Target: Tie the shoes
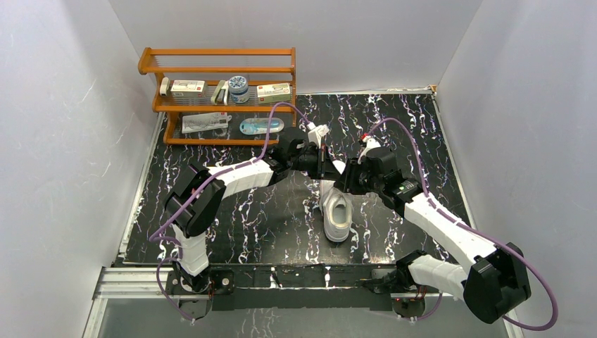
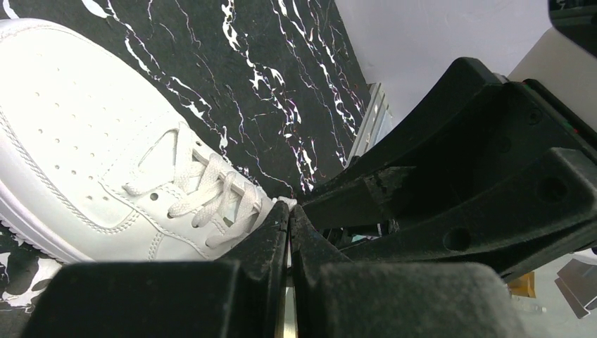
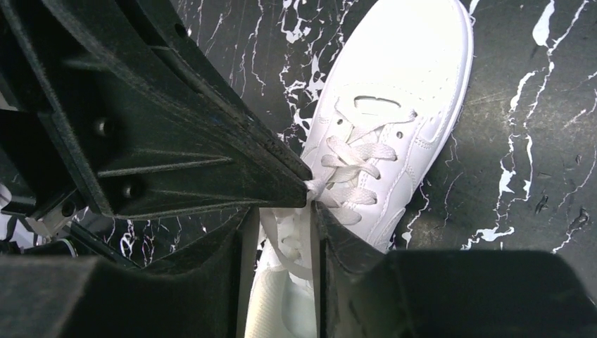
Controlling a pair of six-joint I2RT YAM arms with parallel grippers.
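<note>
The black left gripper [image 2: 288, 211], clamped on a white lace end [image 3: 310, 186], hangs over the all-white low-top sneaker [image 1: 336, 215] centred on the black marbled table [image 1: 246, 218]. The right gripper [image 3: 281, 222], jaws apart above the laces [image 3: 355, 151], could drag the shoe, slipping that pinch.

We're seeing an all-white sneaker [image 1: 336, 215]: white laces [image 2: 211, 193], white sole, tiny perforation dots patterning the toe. The table surface [image 1: 267, 211] is showing black with white marble-like veining. We're logging matte black fingers on the left gripper [image 2: 288, 208] and right gripper [image 3: 281, 220]. The arms [image 1: 239, 176] are showing white shells with black joints, and purple cables [image 1: 281, 104] are looping off them. At the surface's far left corner we're noting an orange-brown wooden rack [image 1: 218, 51], white-and-red boxes [image 1: 188, 88] and a blue-and-white round tin [image 1: 239, 86]. The walls [image 1: 63, 141] are looking plain pale grey.
</note>
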